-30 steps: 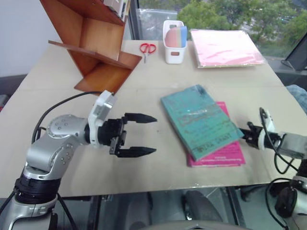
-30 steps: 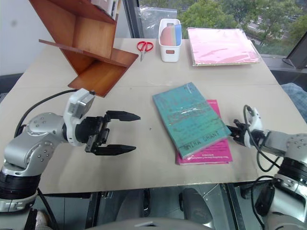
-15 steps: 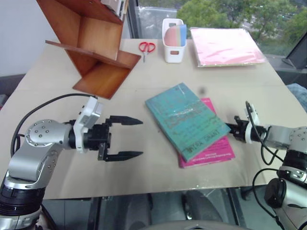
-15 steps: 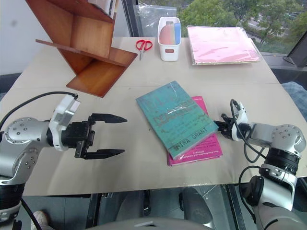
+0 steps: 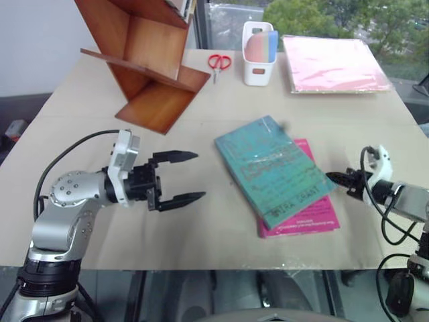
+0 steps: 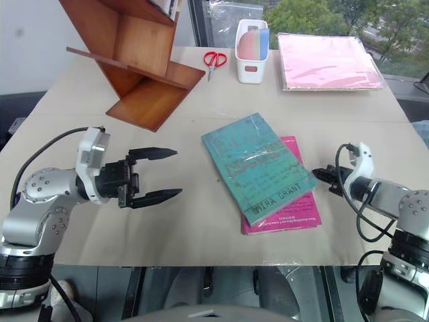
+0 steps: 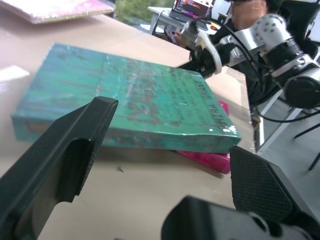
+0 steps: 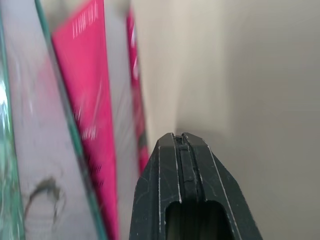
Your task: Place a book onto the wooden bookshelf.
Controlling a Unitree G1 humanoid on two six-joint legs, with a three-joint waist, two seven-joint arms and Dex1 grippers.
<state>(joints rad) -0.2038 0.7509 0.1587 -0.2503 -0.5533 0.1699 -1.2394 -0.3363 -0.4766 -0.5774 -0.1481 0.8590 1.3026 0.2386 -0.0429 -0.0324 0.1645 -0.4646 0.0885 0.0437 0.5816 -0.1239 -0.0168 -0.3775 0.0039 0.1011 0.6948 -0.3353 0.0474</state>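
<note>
Lying on the desk [image 6: 201,221], the book [image 6: 258,168] rests atop a pink book [image 6: 295,211]; left gripper [image 6: 155,176] gapes wide beside it, right gripper [image 6: 320,174] pinched closed near its other edge, wooden bookshelf [image 6: 137,57] well apart.

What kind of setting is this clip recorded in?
Probably an office or lab desk by a window: a beige table holds red scissors, a white stationery holder and a pink folder stack; trees show outside.

book [image 6: 258,166] cover, near its lower edge: dark capitals — "MIRA GRANT"
book cover, larger print above that: too faint to read
magenta book [image 6: 289,213] beneath: small print — illegible
</note>
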